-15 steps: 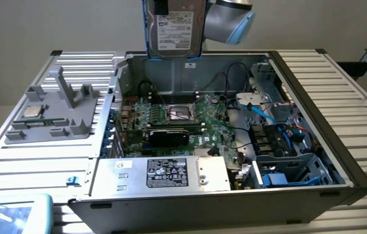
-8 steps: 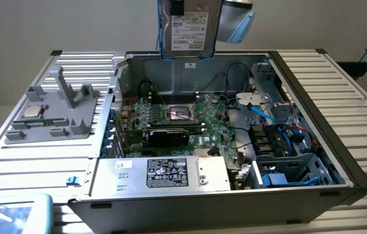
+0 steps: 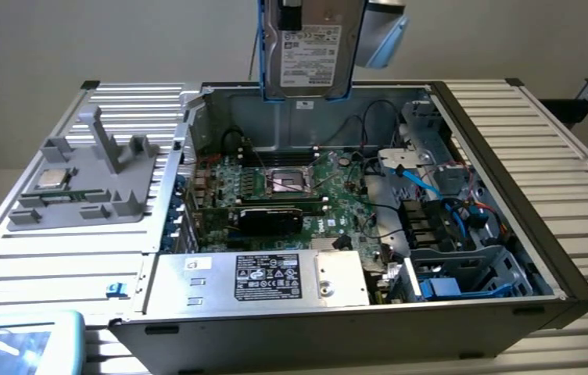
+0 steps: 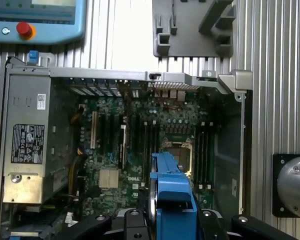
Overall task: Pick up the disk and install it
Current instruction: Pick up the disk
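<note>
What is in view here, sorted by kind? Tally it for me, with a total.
Disk, in the gripper: 1
Open computer case: 1
Silver power supply box: 1
Grey holder: 1
Processor chip: 1
Blue control pendant: 1
Total: 6

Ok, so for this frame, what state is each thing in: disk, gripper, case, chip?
disk, held on edge above the case, not yet installed
gripper, closed on the disk
computer case, lying on its side, open, interior exposed
processor chip, resting on the grey fixture, outside the case
</note>
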{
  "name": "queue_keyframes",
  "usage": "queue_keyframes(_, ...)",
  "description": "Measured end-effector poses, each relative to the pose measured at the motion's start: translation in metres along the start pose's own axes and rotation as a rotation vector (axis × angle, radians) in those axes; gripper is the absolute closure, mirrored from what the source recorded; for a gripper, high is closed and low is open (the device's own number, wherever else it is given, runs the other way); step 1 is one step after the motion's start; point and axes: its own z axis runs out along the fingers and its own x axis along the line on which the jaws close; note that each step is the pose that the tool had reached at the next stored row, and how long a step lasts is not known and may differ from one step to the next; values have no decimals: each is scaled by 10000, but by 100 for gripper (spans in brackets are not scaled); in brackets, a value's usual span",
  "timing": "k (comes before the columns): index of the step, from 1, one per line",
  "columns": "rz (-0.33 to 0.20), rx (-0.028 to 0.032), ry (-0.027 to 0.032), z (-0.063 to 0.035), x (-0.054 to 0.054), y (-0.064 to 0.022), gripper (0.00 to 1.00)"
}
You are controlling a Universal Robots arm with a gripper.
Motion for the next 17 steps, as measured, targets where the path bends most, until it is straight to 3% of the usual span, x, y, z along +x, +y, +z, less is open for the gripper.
queue_keyframes(10, 29, 2, -65, -13, 279, -18, 63)
queue_keyframes(17, 29, 3, -75, -31, 526, -145, 63)
